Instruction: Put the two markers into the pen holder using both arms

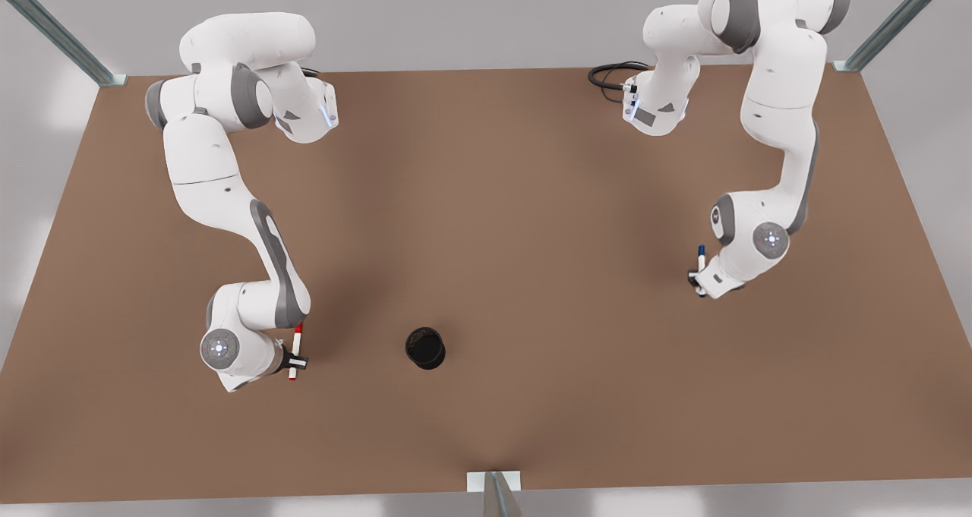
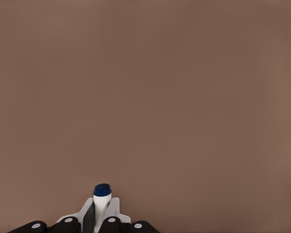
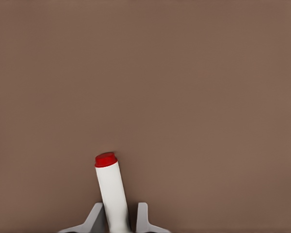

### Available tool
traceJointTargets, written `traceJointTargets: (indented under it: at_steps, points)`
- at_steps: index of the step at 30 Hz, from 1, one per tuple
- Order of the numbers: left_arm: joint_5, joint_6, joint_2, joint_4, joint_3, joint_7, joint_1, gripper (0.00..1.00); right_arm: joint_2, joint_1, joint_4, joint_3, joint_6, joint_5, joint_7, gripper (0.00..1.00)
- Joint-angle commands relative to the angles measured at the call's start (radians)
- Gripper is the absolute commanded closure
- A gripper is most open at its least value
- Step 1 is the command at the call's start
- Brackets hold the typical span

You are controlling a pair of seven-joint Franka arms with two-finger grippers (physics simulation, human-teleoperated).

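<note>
Pen holder [image 1: 425, 348] stands upright on the brown table [image 1: 486, 198], near the front edge, between the two arms. You look down into its dark mouth; nothing pokes above the rim, and the inside is too dark to make out more.

Right gripper [image 1: 295, 362] is on the front view's left, some way left of the holder. Its jaws are pinching the red marker [image 1: 296, 350] across the white barrel. In the right wrist view the white fingertips [image 3: 93, 218] sit on either side of the red marker [image 3: 111, 191], which leans slightly, red end away from the camera. The gripped stretch is cut off at the frame edge.

Left gripper [image 1: 696, 280] is on the front view's right, well apart from the holder. Its jaws are pinching the blue marker [image 1: 701, 270]. In the left wrist view the blue marker [image 2: 101, 204] shows a dark blue end and a short bit of white barrel between the fingers [image 2: 115, 209]; the rest is hidden behind the gripper body.

You cannot tell from the front view how high either marker is off the table. Both wrist views show plain brown tabletop beyond the markers. A black cable [image 1: 611, 75] loops at the far edge by the left arm's base.
</note>
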Motion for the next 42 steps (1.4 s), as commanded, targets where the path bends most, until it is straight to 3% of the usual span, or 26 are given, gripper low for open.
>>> traceJointTargets:
  at_steps: [1, 7, 10, 12, 14, 17, 20, 23, 30, 42]
  points:
    - [-0.010, -0.106, -0.005, 0.050, -0.036, 0.046, 0.005, 0.79, -0.001, -0.001, 0.000, 0.000, 0.001, -0.001, 0.019, 0.60]
    - [-0.203, -0.365, -0.047, 0.347, -0.220, 0.037, -0.007, 0.79, 0.005, -0.001, 0.007, -0.001, 0.021, -0.001, 0.013, 0.61]
    - [-0.361, -0.338, 0.047, 0.567, -0.231, 0.011, -0.183, 0.79, 0.008, -0.003, 0.006, -0.001, 0.024, -0.001, 0.013, 0.65]
    - [-0.438, -0.275, 0.110, 0.685, -0.233, 0.009, -0.271, 0.79, 0.008, -0.003, 0.003, -0.001, 0.024, -0.001, 0.013, 0.69]
    - [-0.502, -0.082, 0.199, 0.774, -0.234, 0.008, -0.326, 0.79, 0.008, 0.000, 0.002, -0.001, 0.022, -0.001, 0.014, 0.77]
    - [-0.502, 0.059, 0.337, 0.970, -0.285, -0.095, -0.365, 0.79, -0.004, 0.014, -0.001, 0.002, 0.012, -0.021, 0.016, 0.79]
    - [-0.502, 0.427, 0.435, 1.030, -0.310, -0.172, -0.440, 0.79, -0.093, 0.037, 0.000, 0.003, -0.030, -0.030, 0.017, 0.79]
    - [-0.499, 0.595, 0.478, 1.070, -0.325, -0.216, -0.484, 0.79, -0.207, 0.043, 0.011, 0.043, -0.079, -0.029, 0.025, 0.79]
    - [-0.495, 0.705, 0.556, 1.143, -0.322, -0.216, -0.535, 0.79, -0.310, 0.028, 0.016, 0.126, -0.071, -0.024, 0.027, 0.79]
    - [-0.458, 0.842, 0.673, 1.150, -0.331, -0.216, -0.590, 0.79, -0.357, 0.026, 0.010, 0.166, -0.045, -0.020, 0.028, 0.79]
